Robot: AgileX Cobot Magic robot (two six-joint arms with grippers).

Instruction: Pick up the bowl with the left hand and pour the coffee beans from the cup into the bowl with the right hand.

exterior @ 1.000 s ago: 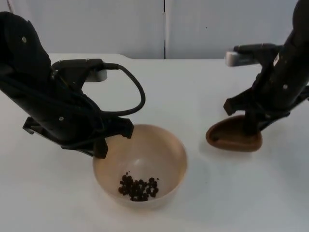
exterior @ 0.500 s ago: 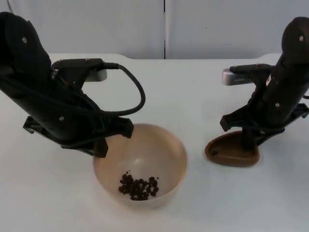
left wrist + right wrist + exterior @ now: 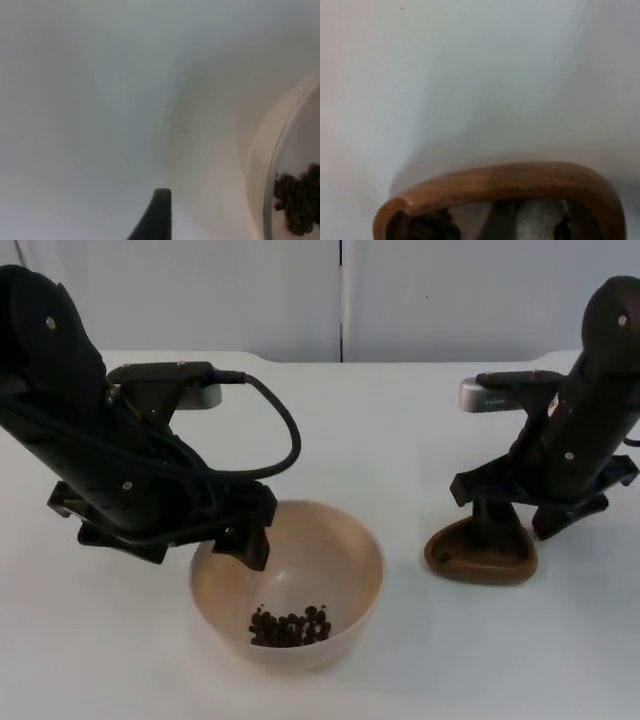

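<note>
A pale beige bowl (image 3: 290, 585) sits upright near the bench's front edge, left of middle, with a small heap of dark coffee beans (image 3: 289, 627) at its bottom. A brown wooden cup (image 3: 480, 552), with some dark beans inside, stands well apart toward the right edge.

1. The top view is looking down and forward from a fixed spot above the white surface (image 3: 400, 430), facing the grey partition wall (image 3: 450, 295), far enough back to be taking in both arms, the bowl (image 3: 340, 575) and the cup (image 3: 480, 552).
2. The left wrist view is looking along that arm's fingers (image 3: 156, 217) from close above the surface (image 3: 100, 100); it is sharing with the top view the bowl's rim (image 3: 270, 150) and the coffee beans (image 3: 297, 202).
3. The right wrist view is sitting very close over the cup's brown rim (image 3: 510, 180), sharing that cup with the top view.
</note>
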